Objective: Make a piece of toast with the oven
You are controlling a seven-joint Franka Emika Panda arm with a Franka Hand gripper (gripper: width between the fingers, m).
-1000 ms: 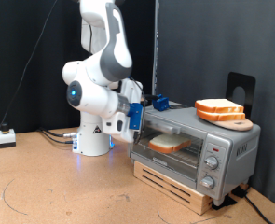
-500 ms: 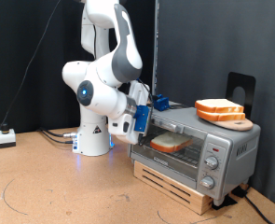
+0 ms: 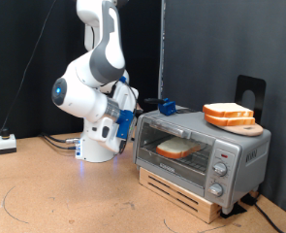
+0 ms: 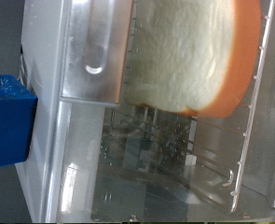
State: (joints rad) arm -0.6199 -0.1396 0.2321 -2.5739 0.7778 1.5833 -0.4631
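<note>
The silver-grey oven (image 3: 206, 155) stands on a wooden pallet at the exterior view's right, and its glass door looks shut. The piece of toast (image 3: 175, 149) lies on the rack inside and shows through the glass. In the wrist view the toast (image 4: 188, 51) shows in the upper part of the frame close behind the glass, with the wire rack (image 4: 165, 149) beside it. My gripper (image 3: 133, 111) hangs just to the left of the oven's front corner, apart from it, with nothing visible between its fingers. The wrist view shows no fingers clearly.
A stack of bread slices (image 3: 229, 115) lies on a wooden board on top of the oven. A blue object (image 3: 167, 105) sits on the oven's top left corner and also shows in the wrist view (image 4: 8, 117). A white box (image 3: 5, 143) and cables lie at the left. Two knobs (image 3: 219, 171) are on the oven's right front.
The arm has swung back towards the exterior view's left, taking the gripper away from the oven's front. The toast and the oven have not moved.
</note>
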